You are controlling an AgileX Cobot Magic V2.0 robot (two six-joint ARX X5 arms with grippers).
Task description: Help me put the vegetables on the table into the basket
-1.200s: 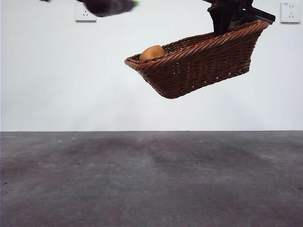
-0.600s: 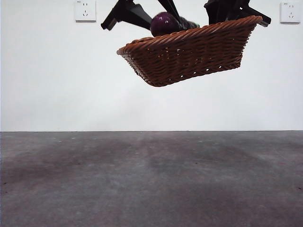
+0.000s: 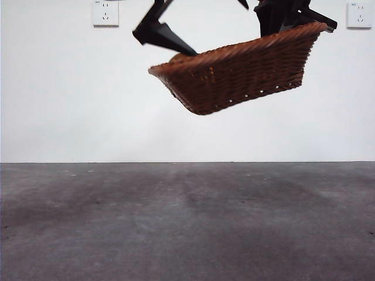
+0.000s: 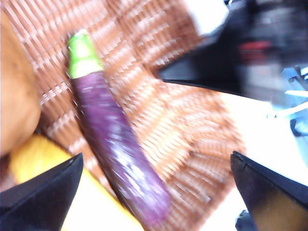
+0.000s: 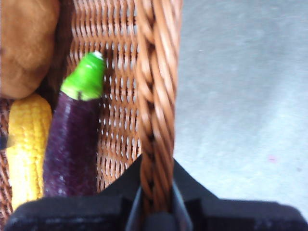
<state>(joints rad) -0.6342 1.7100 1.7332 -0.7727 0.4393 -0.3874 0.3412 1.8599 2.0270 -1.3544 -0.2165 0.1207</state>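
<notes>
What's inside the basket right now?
Inside the basket lie a purple eggplant, yellow corn and a brown potato. Its far end is outside both wrist views, and the front view shows only its outer wall.

My right gripper (image 5: 155,202) is clamped on the rim of the basket (image 3: 246,70), which hangs tilted well above the table (image 3: 187,222), so the room beneath the basket is open. Inside the basket, the eggplant (image 5: 72,144), corn (image 5: 25,144) and potato (image 5: 26,45) lie packed together on the side away from my clamped rim. A strip of bare weave shows between the eggplant and that rim. My left gripper (image 4: 154,187) hangs spread over the basket just above the eggplant. Its dark finger (image 3: 161,32) crosses the air over the basket's low end.
</notes>
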